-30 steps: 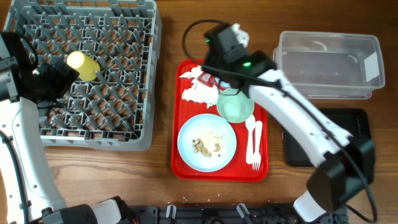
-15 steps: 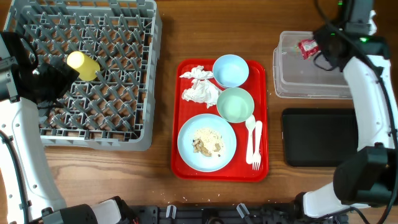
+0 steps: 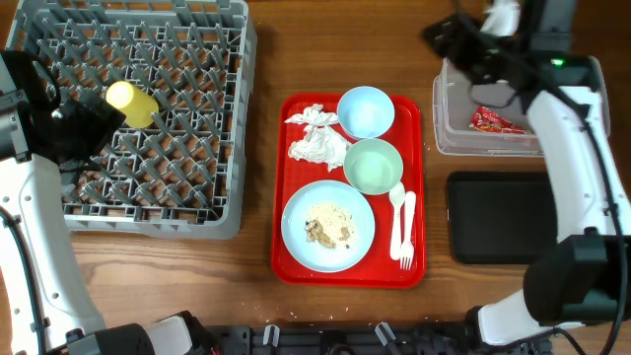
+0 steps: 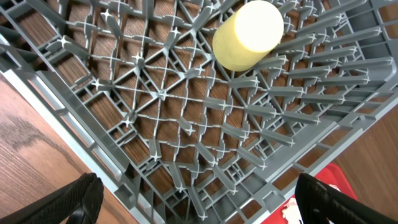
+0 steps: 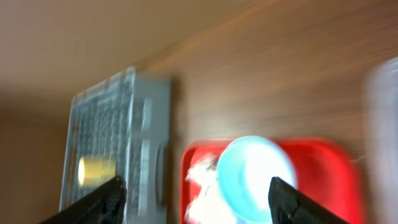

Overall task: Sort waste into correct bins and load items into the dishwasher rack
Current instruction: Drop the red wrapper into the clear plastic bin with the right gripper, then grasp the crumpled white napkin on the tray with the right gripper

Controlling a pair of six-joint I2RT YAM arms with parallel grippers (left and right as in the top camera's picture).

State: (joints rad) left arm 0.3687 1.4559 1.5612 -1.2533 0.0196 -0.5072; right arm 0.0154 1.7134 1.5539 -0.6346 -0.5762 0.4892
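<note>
Logging state, left to right. Dishwasher rack (image 3: 197, 212) sits at the left of the table (image 3: 256, 296). One item is in it: the yellow cup (image 3: 131, 104), standing upside down on the pegs in the upper-left area. Left fingers (image 4: 78, 199) are spread wide with nothing between them. They hang over the rack near the cup, not touching it.

Centre: red serving tray (image 3: 296, 271) carries everything not yet handled. Crumpled napkins (image 3: 315, 138) lie at its upper left, up against the blue bowl (image 3: 365, 110). Green bowl (image 3: 373, 166) sits just below that bowl, close against the upper-right rim of the blue plate (image 3: 301, 212). The plate holds the beige food scraps (image 3: 328, 227). White spoon (image 3: 396, 209) and fork (image 3: 406, 235) lie side by side along the tray's right edge.

Right: clear tub (image 3: 444, 138) holds the red-and-white wrapper (image 3: 496, 121), lying on its floor. Black tray (image 3: 503, 217), in front of the tub, shows nothing in it. Right fingers (image 5: 102, 199) are spread and empty, raised near the tub's far-left corner. The wrist view is blurred but shows open space between them.

Progress, as judged: early.
- Done: one item of six racked, one piece of waste binned.
- Left: napkins and scraps to the bins; then plate, both bowls, fork and spoon to the rack.
- Note: the scraps should leave the plate before it is racked.
</note>
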